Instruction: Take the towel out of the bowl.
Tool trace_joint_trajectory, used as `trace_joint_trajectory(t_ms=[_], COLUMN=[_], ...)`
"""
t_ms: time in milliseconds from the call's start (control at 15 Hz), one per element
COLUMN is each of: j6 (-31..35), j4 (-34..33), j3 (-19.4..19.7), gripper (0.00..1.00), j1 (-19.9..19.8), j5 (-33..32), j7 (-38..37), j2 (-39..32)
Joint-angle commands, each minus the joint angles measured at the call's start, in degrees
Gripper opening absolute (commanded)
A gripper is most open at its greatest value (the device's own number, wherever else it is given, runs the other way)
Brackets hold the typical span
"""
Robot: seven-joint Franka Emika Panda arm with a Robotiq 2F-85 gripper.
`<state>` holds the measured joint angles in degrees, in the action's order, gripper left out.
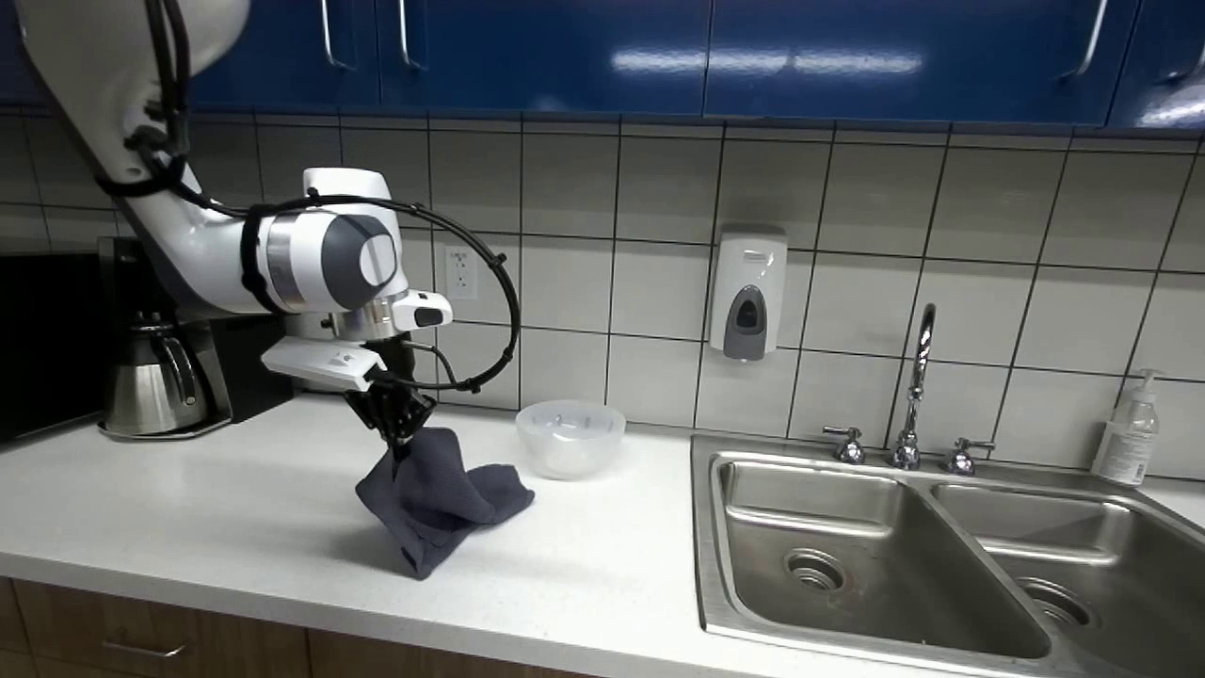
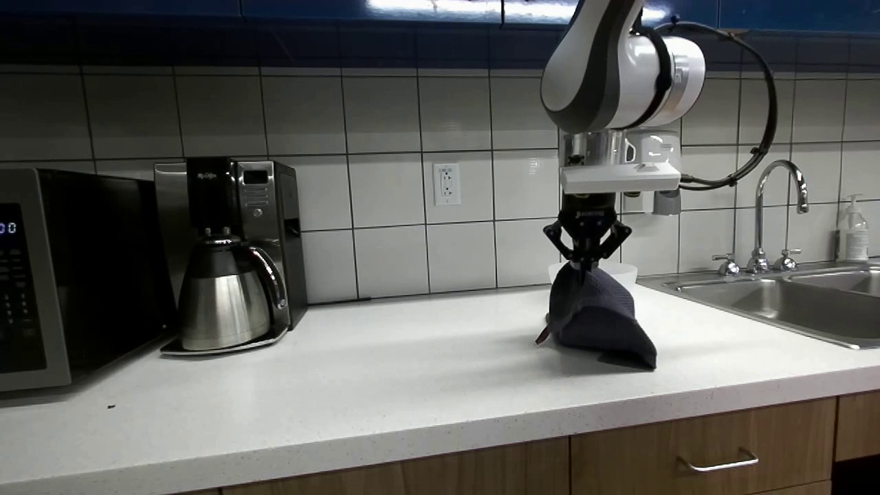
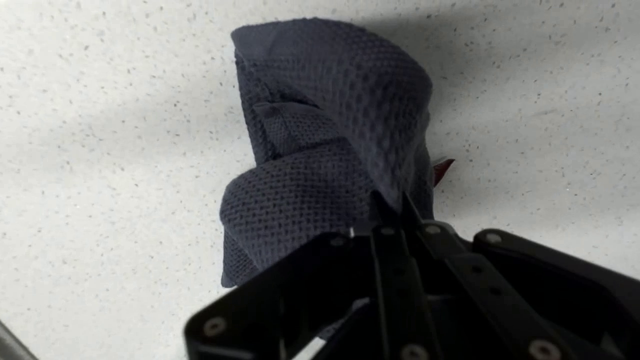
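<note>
Evidently the towel (image 1: 442, 494) is out of the bowl (image 1: 570, 444), its lower folds on the counter (image 1: 235, 499) nearer the front edge; the gripper (image 3: 391, 199) pinches its top, jaws nearly together. Setting down seems in hand; next, releasing and rising clear.

The crumpled, dark slate-grey cloth towel (image 3: 300, 195) bears an even waffle pattern of small dimples, and the small pointed scrap (image 3: 441, 171) at its edge is deep red. The black, jointed metal two-fingered gripper (image 3: 393, 202) is dotted with pale grey screw heads (image 3: 214, 326). The round, translucent plastic bowl (image 1: 570, 452) is milky white. The white, smooth-shelled robot arm (image 1: 212, 264) has dark grey panels (image 1: 344, 264). The white, flat, hard countertop (image 3: 125, 200) is speckled with grey and tan flecks. The off-white rectangular wall tiles (image 1: 659, 282) form a dark-lined grid, and the glossy, flat-fronted cabinets (image 1: 546, 66) are deep blue.
</note>
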<state>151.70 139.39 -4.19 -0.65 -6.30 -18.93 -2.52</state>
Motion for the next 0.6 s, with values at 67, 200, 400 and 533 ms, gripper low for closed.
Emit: trace_joint_trajectory(t_ms=[67, 200, 400, 533], j6=[-1.15, -0.87, -1.44, -1.53], j4=[-4.71, -5.89, -7.76, -8.56], j3=[2.72, 3.76, 4.97, 5.66], gripper=[0.01, 0.01, 0.05, 0.30], j1=[1.05, 1.20, 1.57, 2.09], j5=[-0.34, 0.19, 0.67, 0.53], j7=[-1.77, -1.16, -0.70, -0.93], j2=[-5.86, -7.73, -10.51, -11.79])
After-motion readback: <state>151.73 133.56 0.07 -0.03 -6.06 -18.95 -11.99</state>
